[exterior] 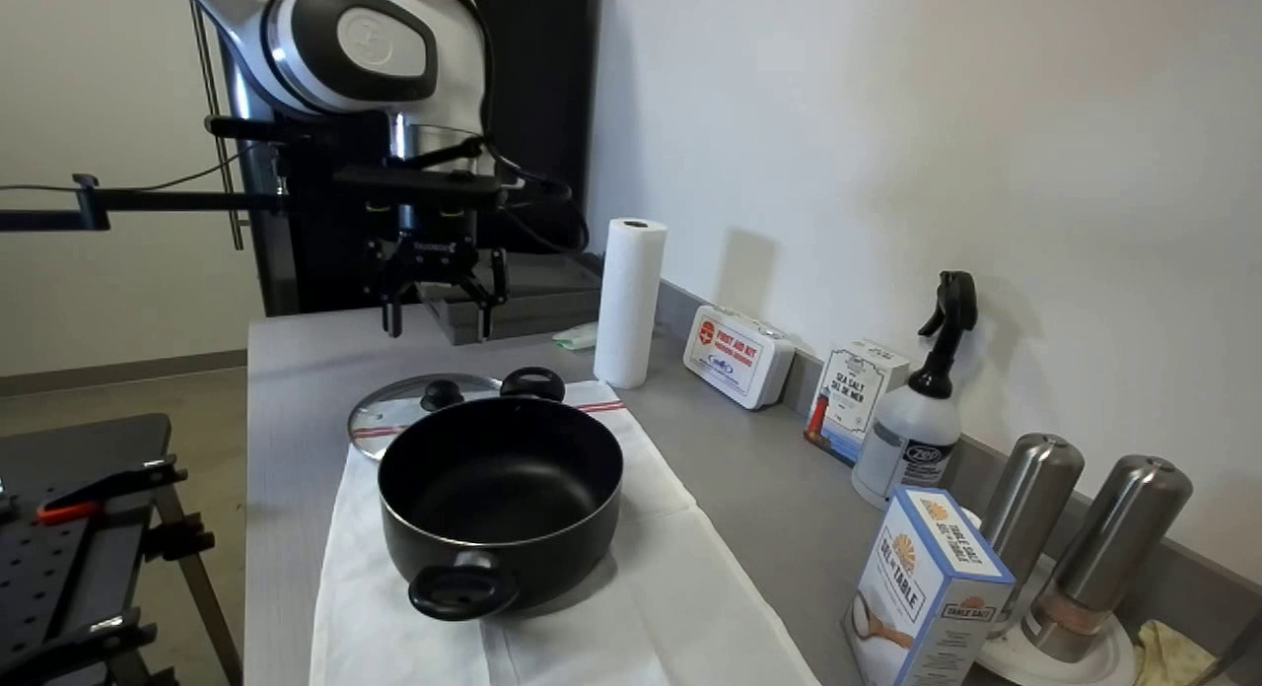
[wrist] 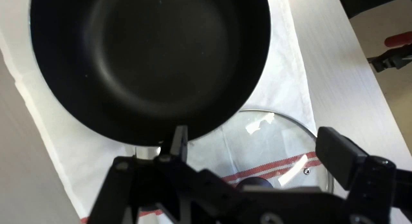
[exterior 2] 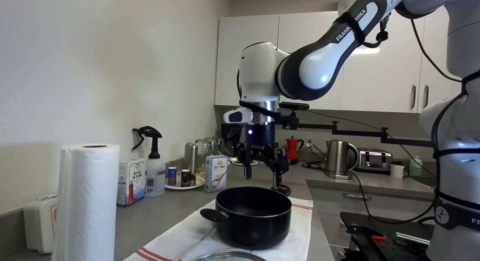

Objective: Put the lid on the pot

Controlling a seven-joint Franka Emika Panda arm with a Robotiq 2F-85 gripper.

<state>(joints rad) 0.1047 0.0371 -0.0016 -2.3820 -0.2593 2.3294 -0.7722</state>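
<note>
The lid [exterior: 394,402] lies on a towel [exterior: 651,568] on the counter [exterior: 749,469], just beside the open pot [exterior: 501,494]; whether the two touch, I cannot tell. The step in hand looks to be picking the lid up by its knob [exterior: 442,395]. To do it well, centre over the knob before coming down: in the wrist view one of the fingers [wrist: 180,142] overlaps the pot, so a straight drop from here might catch the pot or its handle [exterior: 532,375]. Then squeeze squarely, lift level until the lid clears the pot, carry it across and set it down centred. The fingers are spread wide, empty, hanging in the air and touching nothing.
</note>
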